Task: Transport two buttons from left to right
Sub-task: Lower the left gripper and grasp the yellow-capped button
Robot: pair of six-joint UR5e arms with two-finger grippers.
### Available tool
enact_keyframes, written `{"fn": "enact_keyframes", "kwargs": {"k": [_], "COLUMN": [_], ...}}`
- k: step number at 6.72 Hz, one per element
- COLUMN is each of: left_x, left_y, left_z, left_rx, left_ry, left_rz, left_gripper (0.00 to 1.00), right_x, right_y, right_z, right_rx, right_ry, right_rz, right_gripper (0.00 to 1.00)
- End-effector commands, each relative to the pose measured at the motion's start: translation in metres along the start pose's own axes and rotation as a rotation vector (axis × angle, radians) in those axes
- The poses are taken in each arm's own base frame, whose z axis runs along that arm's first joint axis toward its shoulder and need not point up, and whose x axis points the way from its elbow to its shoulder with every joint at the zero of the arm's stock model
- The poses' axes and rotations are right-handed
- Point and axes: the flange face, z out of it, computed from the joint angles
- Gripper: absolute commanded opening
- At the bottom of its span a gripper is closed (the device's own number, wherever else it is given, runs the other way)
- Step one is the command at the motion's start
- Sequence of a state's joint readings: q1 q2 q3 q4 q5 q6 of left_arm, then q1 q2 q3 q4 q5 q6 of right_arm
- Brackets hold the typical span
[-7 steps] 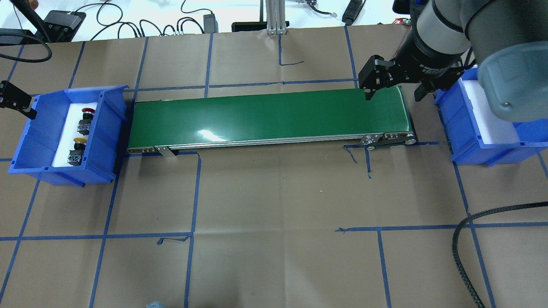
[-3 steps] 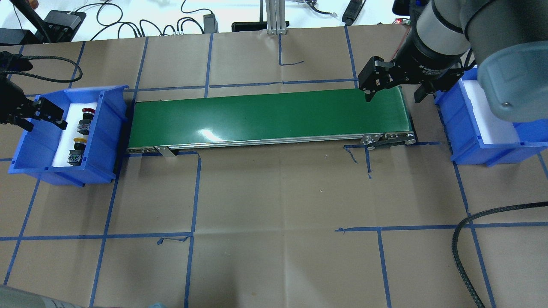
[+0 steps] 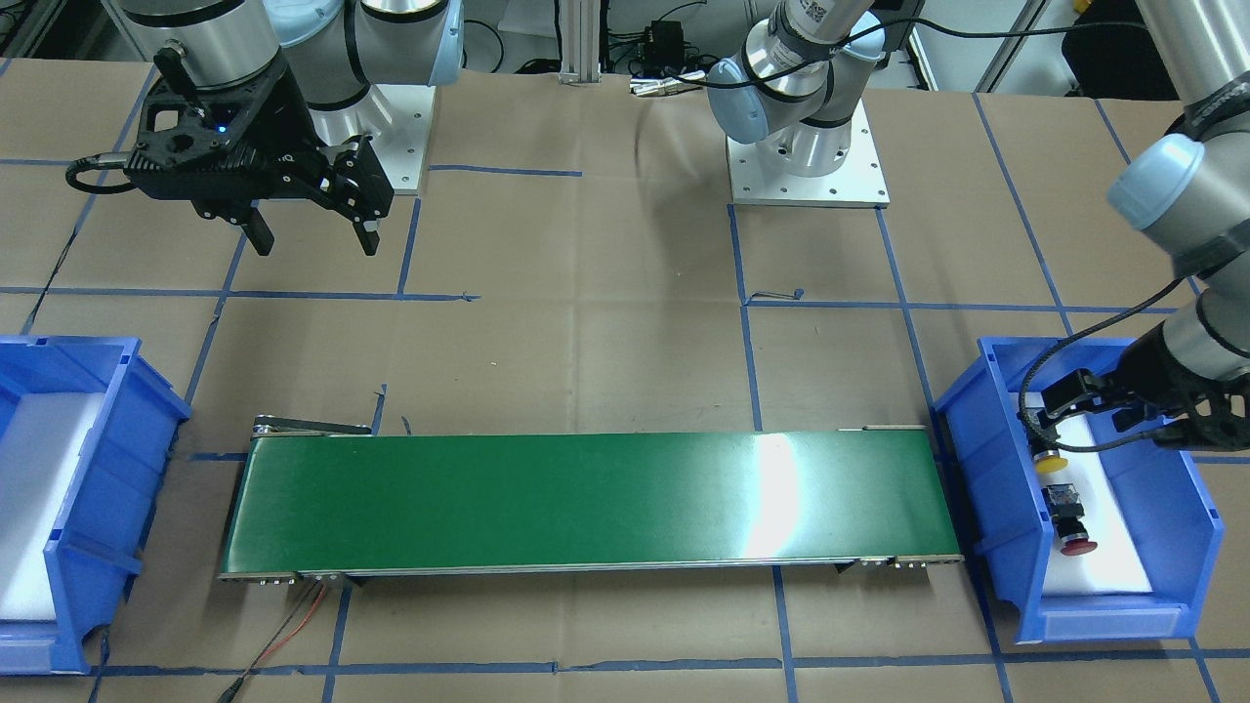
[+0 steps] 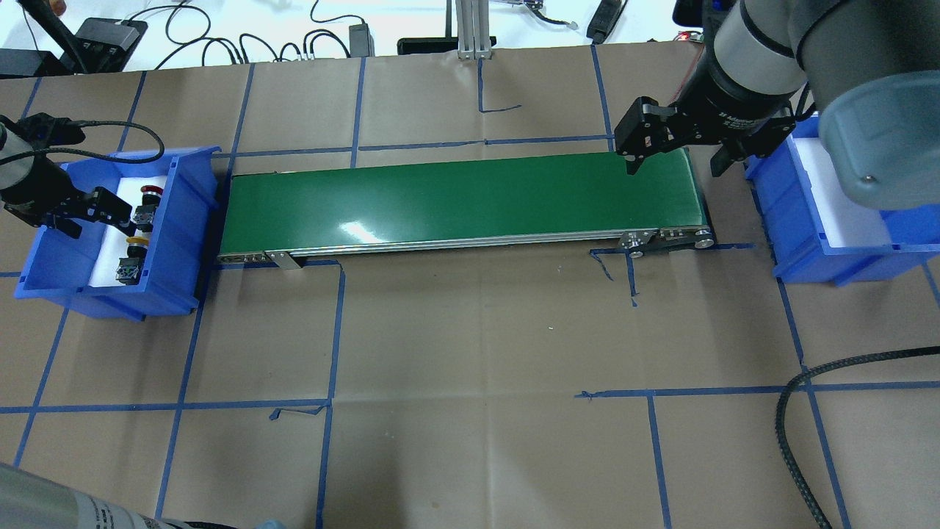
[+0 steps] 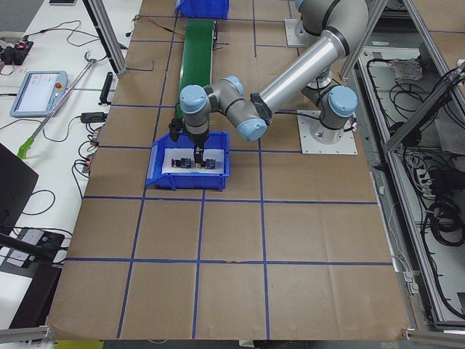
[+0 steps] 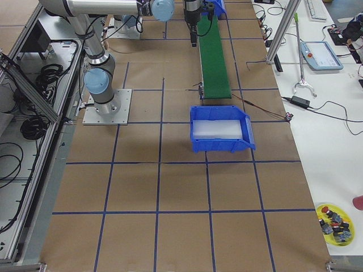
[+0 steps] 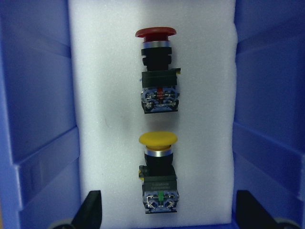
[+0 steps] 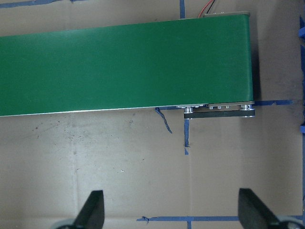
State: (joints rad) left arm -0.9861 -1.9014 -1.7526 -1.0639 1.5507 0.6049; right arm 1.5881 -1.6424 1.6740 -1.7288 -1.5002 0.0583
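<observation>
Left wrist-mounted view reads best: the red button (image 7: 158, 71) and yellow button (image 7: 158, 176) lie on their sides on white foam (image 7: 105, 105) in the left bin (image 7: 38, 105). Their caps point toward the top of the frame, red in the upper middle, yellow in the lower middle, apart from each other. The left gripper (image 4: 100, 222) hovers over that bin at the left edge of the overhead view, jaws wide apart and holding nothing. Its fingertips (image 7: 90, 212) show in the lower corners of the wrist view, with the yellow button's block between them. The right gripper (image 4: 673, 167), jaws also apart, hangs over the belt (image 4: 455, 202) end at upper right of the overhead view, beside the right bin (image 4: 808, 257) (its foam shows white).

I judge this to be the first pick, likely the yellow. Come straight down and centre on the black collar or block, not the rounded cap, which could slip. The right-hand fingertip seems to sit over the bin wall, so narrow the jaws first. Close gently, lest the button roll into the red one
</observation>
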Motion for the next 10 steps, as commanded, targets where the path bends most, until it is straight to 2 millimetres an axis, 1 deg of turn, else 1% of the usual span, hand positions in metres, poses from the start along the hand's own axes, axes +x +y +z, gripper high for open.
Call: {"fn": "enact_keyframes", "kwargs": {"k": [1,4,5,7,9,10], "left_x": [0.004,0.0,0.002,-0.002,-0.002,-0.005], "left_y": [0.008,0.007,0.01,0.011,0.01,0.006], "left_z": [0.035,0.055,0.06,0.062,0.061,0.054], "left_rx": [0.01,-0.005,-0.015,-0.019,-0.017,-0.007], "left_ry": [-0.009,-0.004,0.001,0.002,-0.001,-0.012], "left_rz": [0.005,0.009,0.009,0.001,0.003,0.0], "left_gripper": [1.0,1.0,1.0,0.99,0.61,0.34], "right_x": [-0.001,0.0,0.0,-0.001,0.0,0.0], "right_y": [0.0,0.0,0.0,0.0,0.0,0.0], "right_z": [0.0,0.0,0.0,0.0,0.0,0.0], "right_rx": [0.001,0.001,0.001,0.001,0.001,-0.001], "right_ry": [0.0,0.0,0.0,0.0,0.0,0.0], "right_rz": [-0.001,0.0,0.0,-0.001,0.002,0.002], "right_gripper": [1.0,1.0,1.0,1.0,1.0,1.0]}}
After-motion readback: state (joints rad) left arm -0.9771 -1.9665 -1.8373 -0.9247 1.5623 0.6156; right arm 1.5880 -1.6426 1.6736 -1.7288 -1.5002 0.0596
